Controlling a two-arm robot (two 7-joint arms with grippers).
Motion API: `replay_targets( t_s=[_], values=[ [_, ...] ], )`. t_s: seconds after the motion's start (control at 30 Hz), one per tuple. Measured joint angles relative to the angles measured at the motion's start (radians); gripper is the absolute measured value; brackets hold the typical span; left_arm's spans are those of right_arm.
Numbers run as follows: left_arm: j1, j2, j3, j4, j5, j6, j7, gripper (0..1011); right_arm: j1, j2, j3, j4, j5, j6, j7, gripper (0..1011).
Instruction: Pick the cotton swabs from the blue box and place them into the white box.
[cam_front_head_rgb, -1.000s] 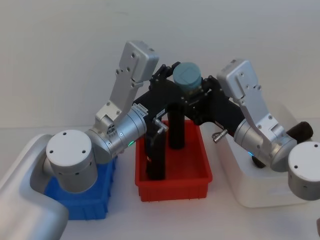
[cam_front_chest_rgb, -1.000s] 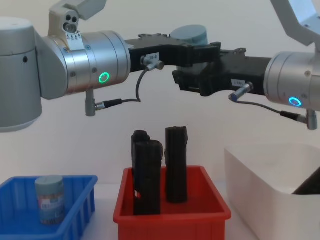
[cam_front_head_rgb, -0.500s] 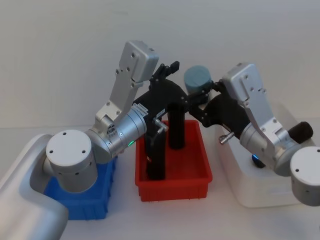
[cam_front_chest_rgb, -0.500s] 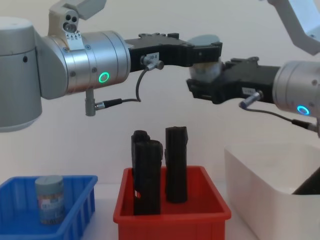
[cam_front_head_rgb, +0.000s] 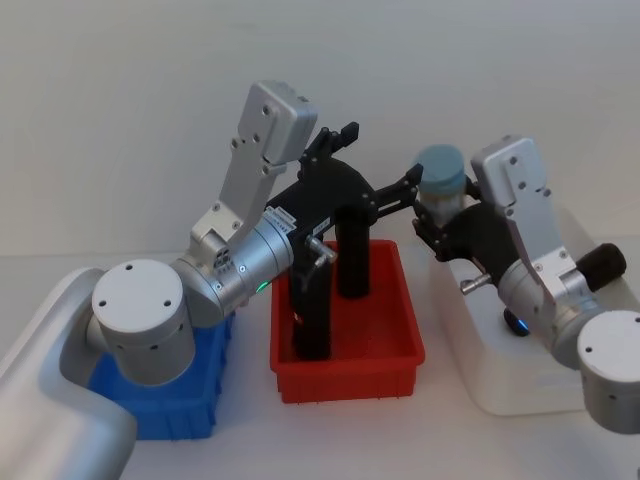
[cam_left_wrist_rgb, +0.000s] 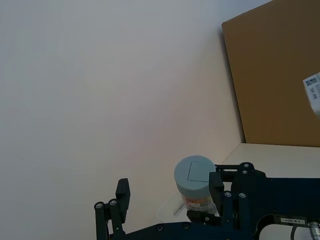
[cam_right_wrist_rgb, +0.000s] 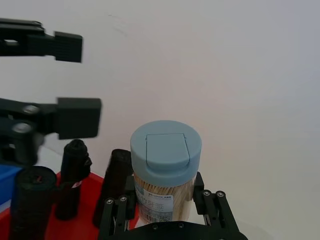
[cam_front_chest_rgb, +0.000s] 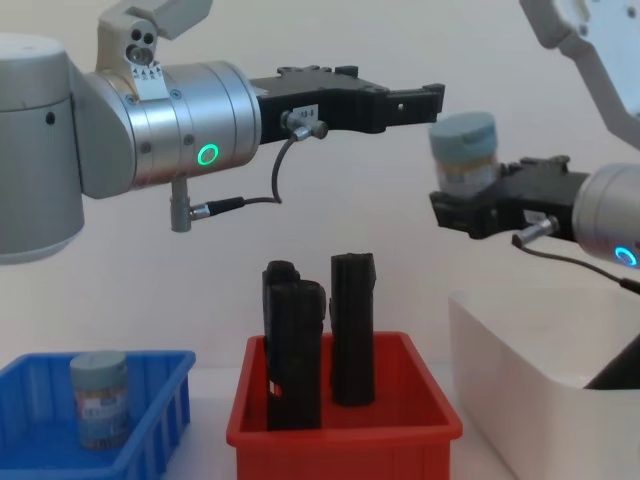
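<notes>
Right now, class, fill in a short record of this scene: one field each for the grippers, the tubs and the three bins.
right gripper: shut on a swab tub, held upright in the air near the white bin's edge
left gripper: open, high above the red bin
second tub: standing in the blue bin
red bin: holds upright black rolls
white bin: on the robot's right, a dark object at its far side
</notes>
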Motion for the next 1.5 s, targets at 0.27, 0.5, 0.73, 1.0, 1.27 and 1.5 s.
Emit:
replay_targets(
  t_s=[0.27, 0.5, 0.73, 1.0, 1.27, 1.5],
  values=[
    [0.000, 0.000, 0.000, 0.000, 0.000, 0.000, 0.000, 1004, -0.010, -0.016, 0.012, 0.025, 0.052, 0.042, -0.119, 646],
    [0.000, 0.000, 0.000, 0.000, 0.000, 0.000, 0.000, 1004, -0.013, -0.030, 0.025, 0.052, 0.108, 0.065, -0.225, 646],
    [0.000, 0.000, 0.000, 0.000, 0.000, 0.000, 0.000, 1004, -0.012, -0.049, 0.044, 0.090, 0.180, 0.078, -0.338, 754],
    [0.000, 0.000, 0.000, 0.000, 0.000, 0.000, 0.000, 1004, -0.002, -0.069, 0.067, 0.135, 0.254, 0.080, -0.451, 984],
    [0.000, 0.000, 0.000, 0.000, 0.000, 0.000, 0.000, 1004, 0.007, -0.083, 0.084, 0.169, 0.311, 0.079, -0.534, 1001],
    [0.000, 0.000, 0.000, 0.000, 0.000, 0.000, 0.000, 1004, 0.012, -0.090, 0.093, 0.188, 0.342, 0.077, -0.576, 1001]
  ],
)
